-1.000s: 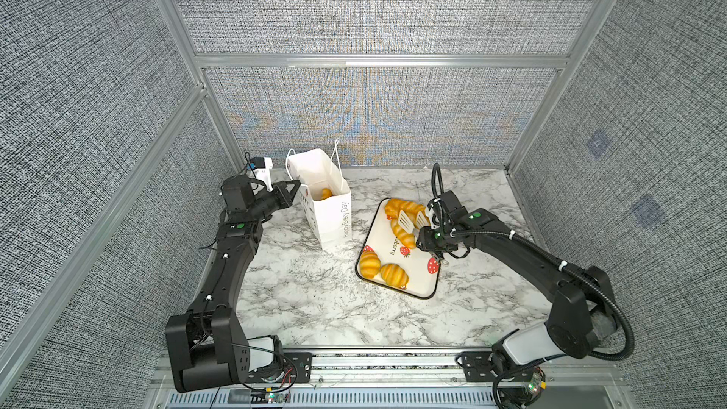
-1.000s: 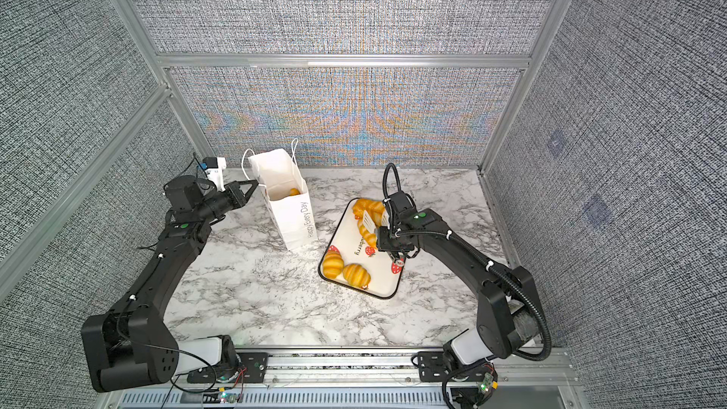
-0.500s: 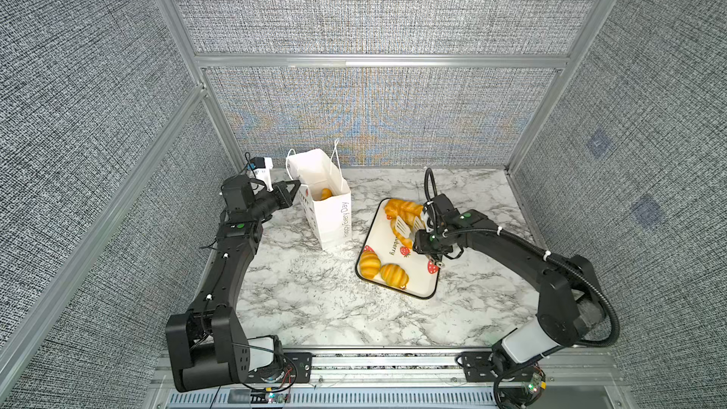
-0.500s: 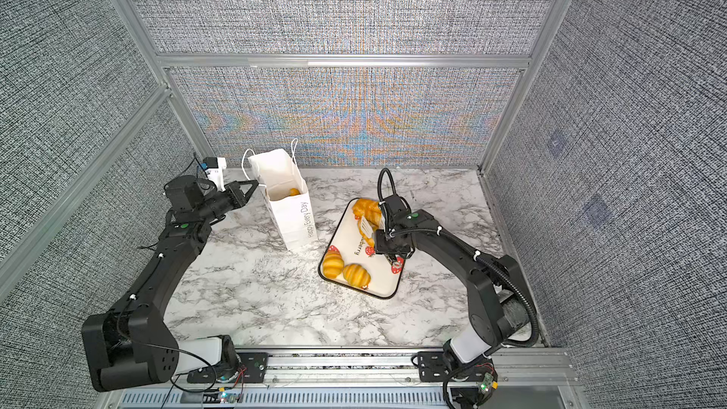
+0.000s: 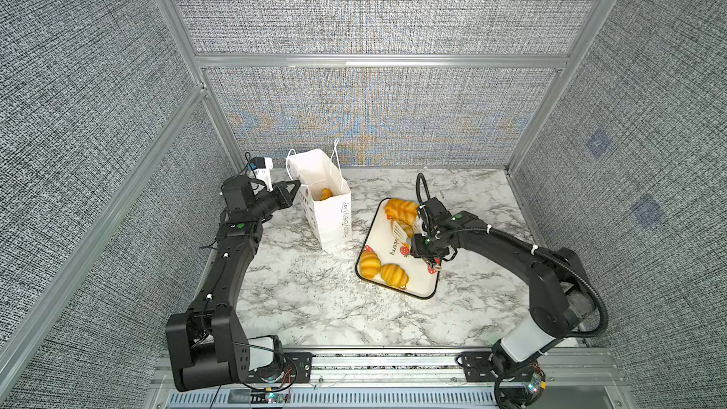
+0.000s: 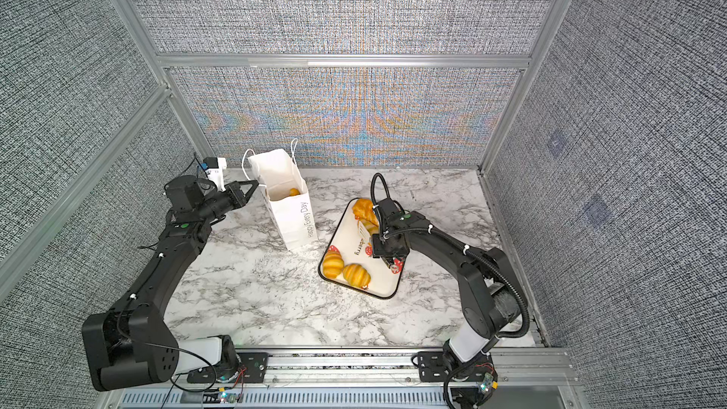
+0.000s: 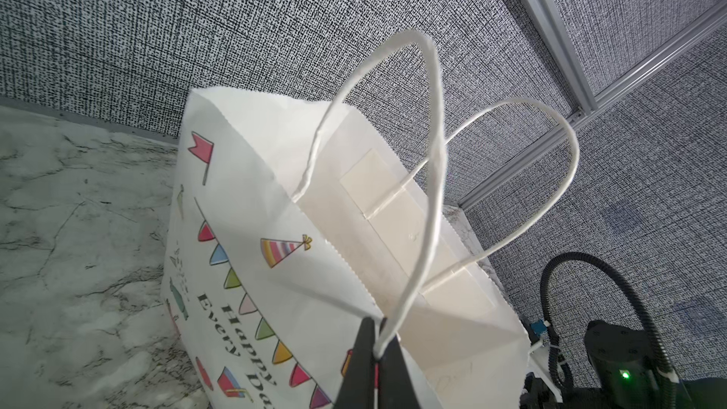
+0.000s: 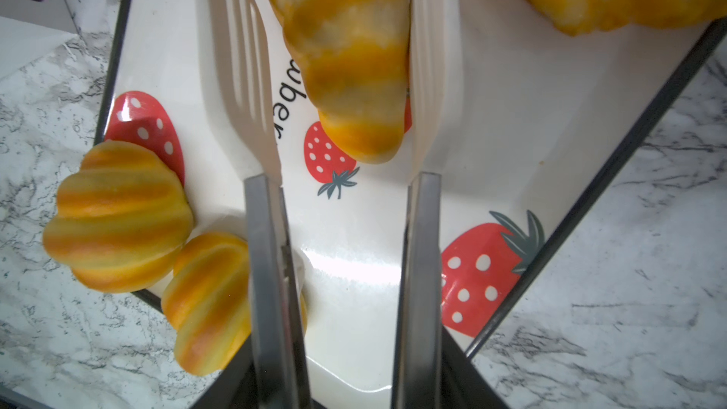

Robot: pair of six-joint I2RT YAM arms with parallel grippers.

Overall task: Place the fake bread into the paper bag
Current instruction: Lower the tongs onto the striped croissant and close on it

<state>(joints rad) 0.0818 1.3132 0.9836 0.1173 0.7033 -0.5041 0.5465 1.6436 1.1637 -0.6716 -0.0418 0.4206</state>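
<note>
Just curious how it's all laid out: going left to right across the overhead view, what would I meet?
Left pincer, paper bag, strawberry tray; the right pincer with its tongs overlaps the tray.

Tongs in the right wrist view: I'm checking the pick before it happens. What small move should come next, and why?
Probably close the right gripper a little so the slotted tongs pinch the croissant: their blades straddle it on the strawberry-print tray, with a gap beside one blade. The left gripper pinches the paper bag's handle.
</note>
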